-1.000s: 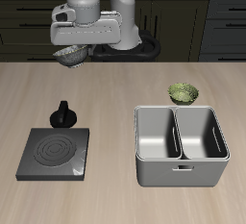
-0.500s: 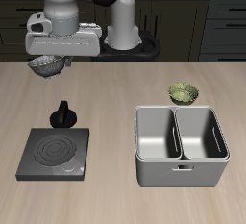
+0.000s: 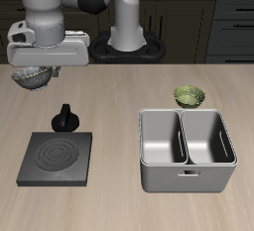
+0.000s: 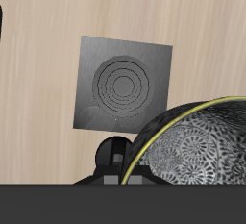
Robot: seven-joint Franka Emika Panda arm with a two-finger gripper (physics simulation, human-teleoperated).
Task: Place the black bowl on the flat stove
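Note:
My gripper (image 3: 36, 69) is shut on the rim of the black bowl (image 3: 36, 77) and holds it high above the table, farther back than the flat stove (image 3: 58, 158). The stove is a black square slab with ring marks and lies near the table's front edge, its black knob (image 3: 65, 116) at its back edge. In the wrist view the bowl (image 4: 197, 149) fills the near field, with a speckled grey-white inside and a thin yellow rim. The stove (image 4: 122, 86) lies below and beside it. One of my fingers shows at the bottom there.
A grey two-compartment metal bin (image 3: 186, 175) stands beside the stove near the front edge. A green patterned bowl (image 3: 190, 96) sits just behind the bin. The robot's base (image 3: 129, 37) stands at the back of the table.
My gripper has carried the black bowl sideways across the back of the table and slightly lower, ending behind the stove's outer side.

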